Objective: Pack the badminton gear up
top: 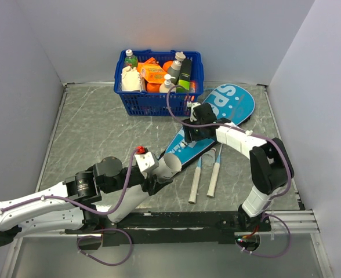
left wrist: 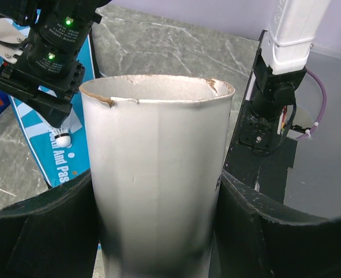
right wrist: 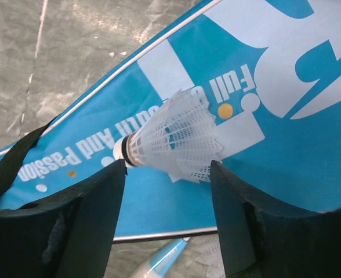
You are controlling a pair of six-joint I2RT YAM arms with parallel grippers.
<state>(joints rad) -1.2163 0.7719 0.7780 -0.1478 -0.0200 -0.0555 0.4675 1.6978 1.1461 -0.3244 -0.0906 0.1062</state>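
My left gripper (top: 157, 173) is shut on the long white tube (top: 170, 164) and holds it tilted, its open torn rim toward the case; the left wrist view shows the tube (left wrist: 156, 162) tight between both fingers. The teal "SPORT" case (top: 231, 107) lies flat at the right. The white shuttlecock (right wrist: 171, 136) lies on its side on the case (right wrist: 298, 127). My right gripper (right wrist: 167, 174) is open and low over it, with a finger on either side. It also shows from above (top: 192, 134). Two racket handles (top: 195, 185) (top: 214, 178) stick out from under the case.
A blue plastic basket (top: 159, 99) of bottles and orange packs stands at the back, just left of the case's head. Grey walls close in the table on three sides. The right arm's base (left wrist: 269, 110) stands at the table's front right corner.
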